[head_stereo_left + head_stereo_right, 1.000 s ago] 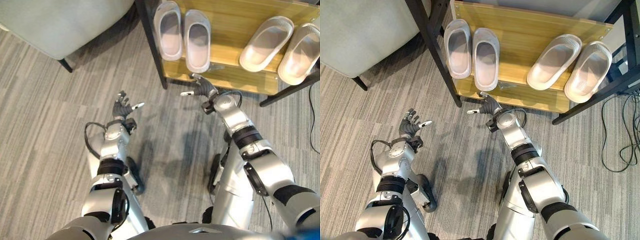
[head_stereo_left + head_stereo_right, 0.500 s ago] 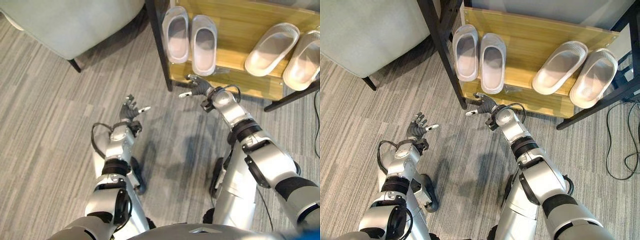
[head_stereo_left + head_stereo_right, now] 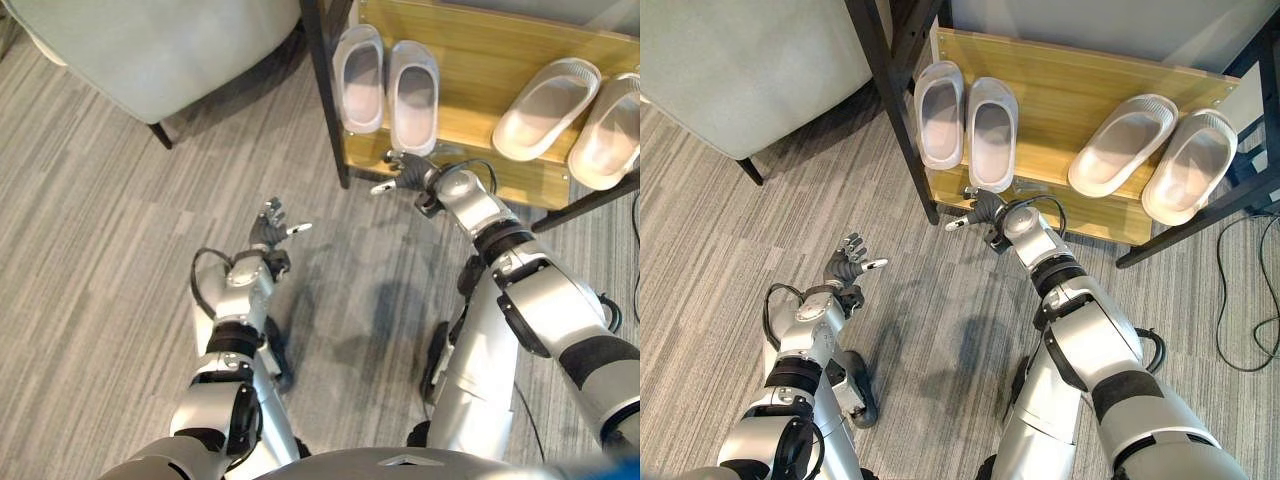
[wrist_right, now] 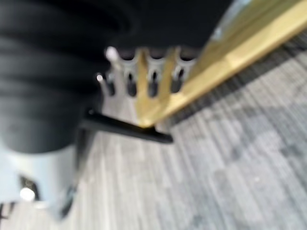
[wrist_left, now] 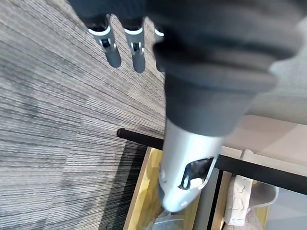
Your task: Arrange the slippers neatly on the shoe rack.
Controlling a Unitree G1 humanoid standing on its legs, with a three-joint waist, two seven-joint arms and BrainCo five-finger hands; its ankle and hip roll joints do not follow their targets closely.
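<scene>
On the low wooden shelf of the black-framed shoe rack (image 3: 1070, 95), two pairs of pale rubber slippers lay toe-away from the robot. The left pair (image 3: 965, 125) sat side by side and parallel, close to the rack's black left post, with their heels reaching the shelf's front edge. The right pair (image 3: 1155, 155) lay angled, toes leaning toward the right, near the shelf's right end and well apart from the first pair. The robot's right hand (image 3: 983, 210) hovered just in front of the shelf's front edge, directly below the heel of the inner slipper of the left pair, near it but not touching; its fingers were spread loosely and the thumb stuck out to the side, grasping nothing. From the right wrist view the silver fingers (image 4: 152, 79) showed straight in a row against the yellowish shelf edge. The robot's left hand (image 3: 272, 222) was held over the grey striped carpet (image 3: 100, 250), well away from the rack and from both pairs, palm inward and down with fingers relaxed and apart, empty. Beyond it, to the left of the rack, stood a pale grey upholstered seat on dark legs (image 3: 170, 40). A black cable (image 3: 1240, 320) trailed on the carpet at the far right.
</scene>
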